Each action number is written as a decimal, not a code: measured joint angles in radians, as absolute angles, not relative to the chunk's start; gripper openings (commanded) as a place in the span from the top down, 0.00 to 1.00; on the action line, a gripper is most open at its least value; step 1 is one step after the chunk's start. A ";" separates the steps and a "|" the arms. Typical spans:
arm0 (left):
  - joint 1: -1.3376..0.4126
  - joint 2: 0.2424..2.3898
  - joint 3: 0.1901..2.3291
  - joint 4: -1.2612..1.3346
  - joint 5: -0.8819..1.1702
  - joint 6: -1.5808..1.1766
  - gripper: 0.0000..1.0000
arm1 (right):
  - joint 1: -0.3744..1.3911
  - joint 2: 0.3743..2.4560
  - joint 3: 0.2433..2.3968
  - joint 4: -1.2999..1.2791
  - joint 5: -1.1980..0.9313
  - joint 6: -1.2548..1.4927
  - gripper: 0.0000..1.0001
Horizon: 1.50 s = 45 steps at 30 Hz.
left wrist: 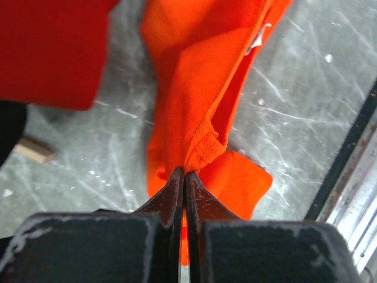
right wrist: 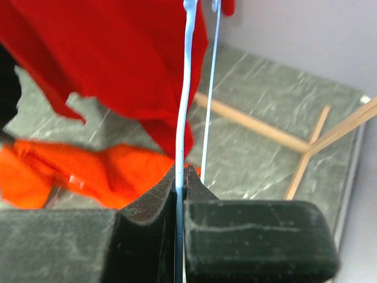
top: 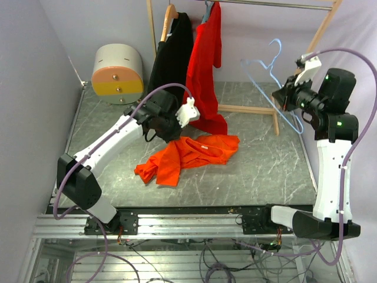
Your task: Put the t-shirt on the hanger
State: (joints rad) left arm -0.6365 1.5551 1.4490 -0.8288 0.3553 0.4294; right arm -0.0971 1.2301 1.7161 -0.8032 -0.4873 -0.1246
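The bright orange t-shirt (top: pixel 188 154) lies crumpled on the grey table, and also shows in the left wrist view (left wrist: pixel 200 88) and the right wrist view (right wrist: pixel 88 171). My left gripper (top: pixel 171 134) is shut on the t-shirt's collar edge (left wrist: pixel 205 147), at its upper left end. The thin pale-blue wire hanger (top: pixel 268 71) is held in the air at the right, hook up. My right gripper (top: pixel 287 97) is shut on one wire of the hanger (right wrist: pixel 186 88), above the table.
A wooden rack (top: pixel 253 109) stands at the back with a deep red shirt (top: pixel 206 65) and a black garment (top: pixel 171 59) on a wooden hanger. A round drawer box (top: pixel 118 73) sits at the back left. The table's front rail (top: pixel 177 224) is near.
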 measured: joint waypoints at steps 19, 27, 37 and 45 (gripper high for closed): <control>-0.522 1.862 1.811 -0.952 0.379 0.471 0.93 | -0.057 1.098 1.517 -1.031 -0.725 -0.261 1.00; -0.505 1.878 1.861 -0.982 0.385 0.484 0.93 | -0.006 1.093 1.483 -1.084 -0.792 -0.335 1.00; -0.480 1.878 1.861 -1.009 0.390 0.513 0.93 | 0.159 1.136 1.484 -1.159 -0.771 -0.419 1.00; -0.480 1.879 1.876 -1.069 0.435 0.548 0.93 | 0.242 1.158 1.484 -1.153 -0.650 -0.420 1.00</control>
